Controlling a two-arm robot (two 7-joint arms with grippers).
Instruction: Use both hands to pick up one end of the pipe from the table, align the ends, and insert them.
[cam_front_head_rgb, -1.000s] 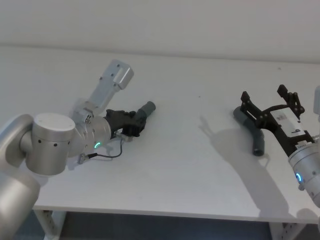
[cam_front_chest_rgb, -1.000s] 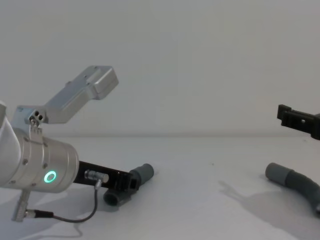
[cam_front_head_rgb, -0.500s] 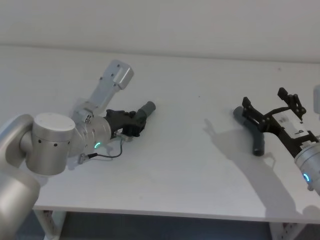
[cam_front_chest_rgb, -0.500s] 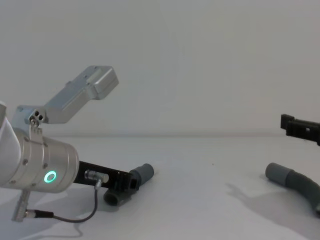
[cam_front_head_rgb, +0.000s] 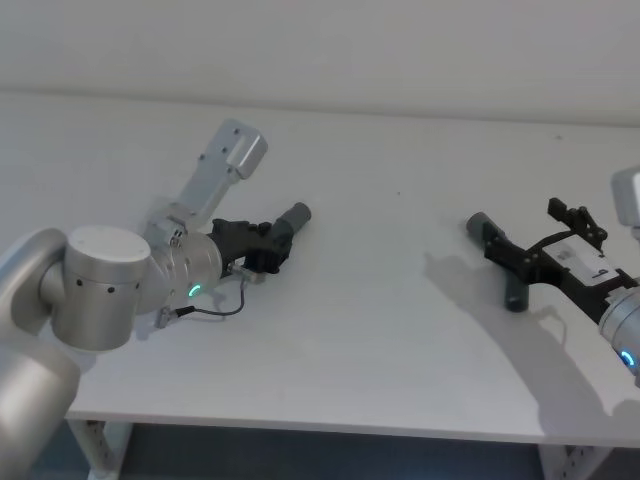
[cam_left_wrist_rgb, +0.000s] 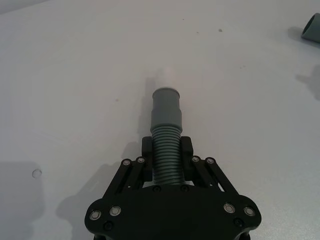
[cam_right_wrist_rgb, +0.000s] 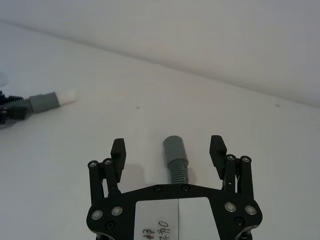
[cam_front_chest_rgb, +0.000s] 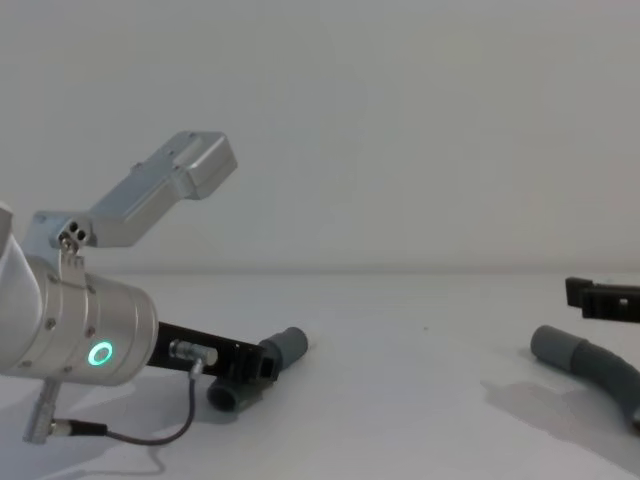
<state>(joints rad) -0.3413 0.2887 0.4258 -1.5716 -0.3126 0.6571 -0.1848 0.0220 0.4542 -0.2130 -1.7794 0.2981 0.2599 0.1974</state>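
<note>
My left gripper (cam_left_wrist_rgb: 166, 150) is clenched on the ribbed neck of the left hose piece (cam_left_wrist_rgb: 165, 120). Its smooth grey cuff juts just past the fingertips, and the white tapered tip (cam_left_wrist_rgb: 167, 77) sits beyond that, low over the table (cam_left_wrist_rgb: 75, 75). I cannot tell whether it rests on the surface. My right gripper (cam_right_wrist_rgb: 168, 147) is spread wide and grasps nothing. The right hose piece (cam_right_wrist_rgb: 178, 172) lies between the fingers (cam_right_wrist_rgb: 118, 150) and below them. Its ribbed part is nearer the palm, and its plain socket cuff (cam_right_wrist_rgb: 173, 145) is level with the fingertips, apart from both.

The step in hand, as I judge it, is the right-hand pick. I would lower straight down, keep the hose centred between the fingers, and close on the ribs just behind the cuff so the socket stays free to take the tip.

The corrugations look flexible and should key into the pads. The cuffs are smooth, stiff-looking cylinders and would probably slip. Both pieces curve, so a grip far back may let the end droop.
</note>
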